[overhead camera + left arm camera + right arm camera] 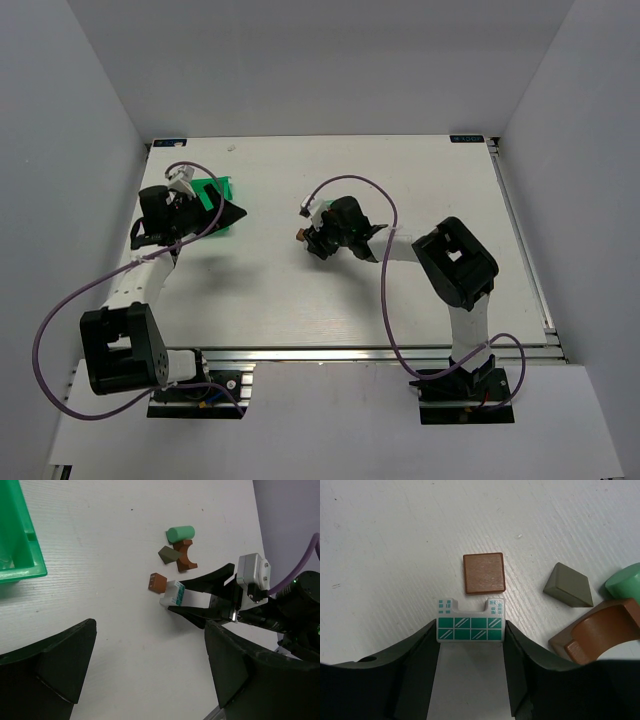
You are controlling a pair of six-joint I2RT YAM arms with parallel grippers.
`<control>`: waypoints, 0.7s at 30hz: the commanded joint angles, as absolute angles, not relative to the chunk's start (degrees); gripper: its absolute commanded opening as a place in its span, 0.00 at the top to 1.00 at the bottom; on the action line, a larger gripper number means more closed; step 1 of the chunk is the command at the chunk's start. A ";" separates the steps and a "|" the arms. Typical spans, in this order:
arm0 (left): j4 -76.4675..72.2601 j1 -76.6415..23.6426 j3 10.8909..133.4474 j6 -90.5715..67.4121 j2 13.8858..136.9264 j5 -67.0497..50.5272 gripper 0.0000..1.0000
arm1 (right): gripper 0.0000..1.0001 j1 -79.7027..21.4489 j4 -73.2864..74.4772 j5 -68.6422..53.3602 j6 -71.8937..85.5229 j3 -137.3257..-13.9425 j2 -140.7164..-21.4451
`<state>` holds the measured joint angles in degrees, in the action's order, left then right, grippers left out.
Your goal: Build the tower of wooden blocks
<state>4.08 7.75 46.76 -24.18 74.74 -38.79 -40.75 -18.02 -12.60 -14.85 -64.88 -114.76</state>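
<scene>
Top view: left gripper (228, 212) by green bin (215, 187) near left edge of desk (300, 170); right gripper (312, 240) at mid-desk. Left wrist view: left jaws wide, empty; wood block tower not yet stacked, pieces loose at mid-desk. Right wrist view: right jaws clamped on white windowed block (470, 627), just beside brown cube (484, 573). Hazard: cube is small footing; off-centre set-down would likely tip block or shove cube.

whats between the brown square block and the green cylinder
An olive-grey wedge lies between the brown square block and the green cylinder, clearest in the right wrist view.
</scene>
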 commanded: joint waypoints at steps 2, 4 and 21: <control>-1.56 7.56 45.62 -23.73 75.41 -46.91 0.02 | 0.62 -41.13 -20.83 -13.27 -16.52 -63.46 -111.63; -4.03 7.38 44.92 -24.87 76.98 -52.89 0.02 | 0.64 -41.13 -20.31 -14.93 -17.14 -62.23 -109.69; -31.01 -11.77 43.86 -40.16 88.50 -67.41 0.02 | 0.74 -43.15 1.92 -38.94 -32.95 -59.59 -89.13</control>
